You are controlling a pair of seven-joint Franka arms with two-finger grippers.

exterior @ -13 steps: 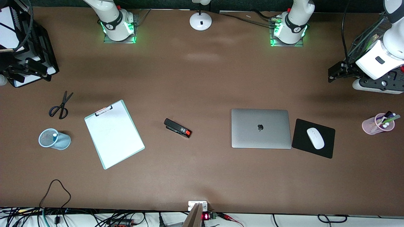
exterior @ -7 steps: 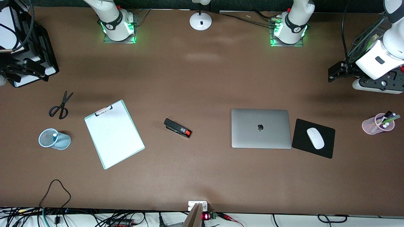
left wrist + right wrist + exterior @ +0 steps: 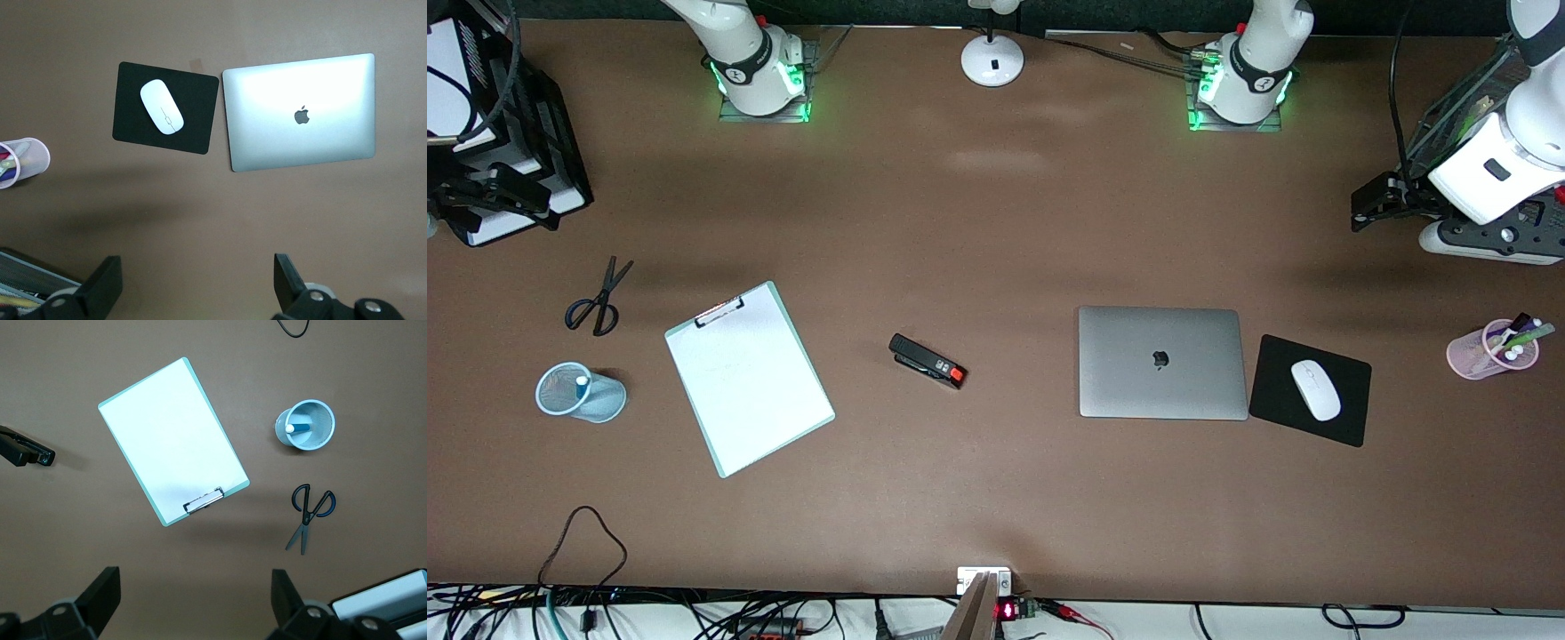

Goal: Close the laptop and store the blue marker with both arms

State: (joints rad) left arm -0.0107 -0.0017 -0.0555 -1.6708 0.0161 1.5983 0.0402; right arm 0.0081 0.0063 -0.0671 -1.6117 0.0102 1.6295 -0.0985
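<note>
Silver-grey metal marks the laptop (image 3: 1161,363), which lies flat on the brown table (image 3: 996,498) with its lid fully down and the dark logo facing up. Just beside it, toward the left arm's end of the table, a black mouse pad (image 3: 1280,418) carries a white mouse (image 3: 1315,389); pad and laptop edges sit close together, and whether they touch cannot be told.

Blue marker (image 3: 297,427): standing inside a light-blue mesh cup (image 3: 560,391) near the right arm's end of the table, white end up. A pair of scissors (image 3: 598,298) lies farther from the front camera than the cup. A clipboard (image 3: 749,378) with white paper lies beside the cup, toward the table's middle. A black stapler (image 3: 927,360) with a red tip lies between clipboard and laptop, apart from both.

A pink cup (image 3: 1485,348) holding pens stands at the left arm's end of the table, well apart from the mouse pad.

Left gripper (image 3: 197,287): raised over bare table at the left arm's end, fingers spread wide, nothing between them. The laptop and mouse pad show below it in the left wrist view.

Right gripper (image 3: 193,603): raised at the right arm's end of the table, fingers spread wide, holding nothing. Its wrist view shows the clipboard, cup and scissors below.
</note>
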